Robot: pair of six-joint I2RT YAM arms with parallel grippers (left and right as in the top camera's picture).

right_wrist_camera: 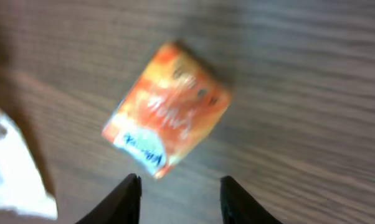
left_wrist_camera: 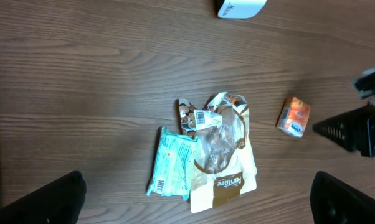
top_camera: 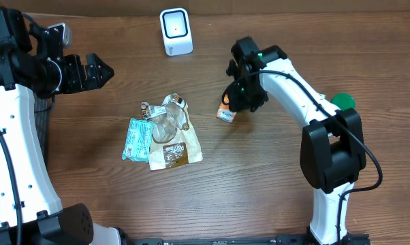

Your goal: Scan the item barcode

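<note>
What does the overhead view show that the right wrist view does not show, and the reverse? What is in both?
Only overhead: the white scanner, the teal packet, a green object and the left gripper, open. Only right wrist: the right gripper's tips apart, nothing between them, just short of the box. Both: the small orange box lying on the wooden table, and the right gripper.

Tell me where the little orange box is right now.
Overhead view: the orange box lies on the table, just right of the pile of packets and below-right of the white scanner.
</note>
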